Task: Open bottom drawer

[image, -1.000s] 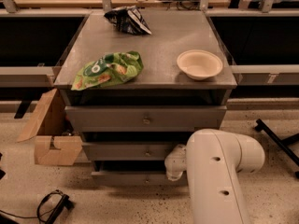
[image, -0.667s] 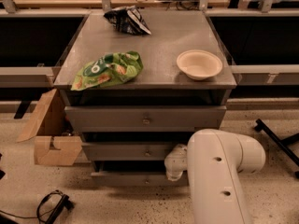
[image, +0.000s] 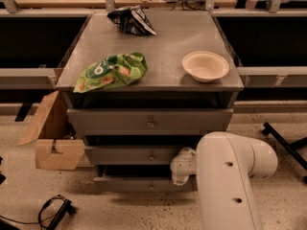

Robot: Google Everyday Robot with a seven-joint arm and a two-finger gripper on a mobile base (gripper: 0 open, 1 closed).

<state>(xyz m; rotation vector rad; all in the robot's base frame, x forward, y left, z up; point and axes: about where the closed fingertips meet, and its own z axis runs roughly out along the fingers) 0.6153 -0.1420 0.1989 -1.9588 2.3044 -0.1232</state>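
The grey cabinet (image: 148,121) has three drawers. The bottom drawer (image: 139,183) is the slim lowest front with a small round knob (image: 151,186). It stands out a little from the cabinet, with a dark gap above it. My white arm (image: 225,186) fills the lower right of the camera view. My gripper (image: 182,168) reaches in at the right end of the bottom drawer front, just below the middle drawer (image: 134,155), and is mostly hidden by the arm.
On the cabinet top lie a green chip bag (image: 111,71), a dark snack bag (image: 130,20) and a white bowl (image: 205,65). An open cardboard box (image: 53,138) stands at the left. A black cable (image: 53,212) lies on the floor.
The bottom drawer front has not moved, and the gap above it is the same. The arm has barely shifted.
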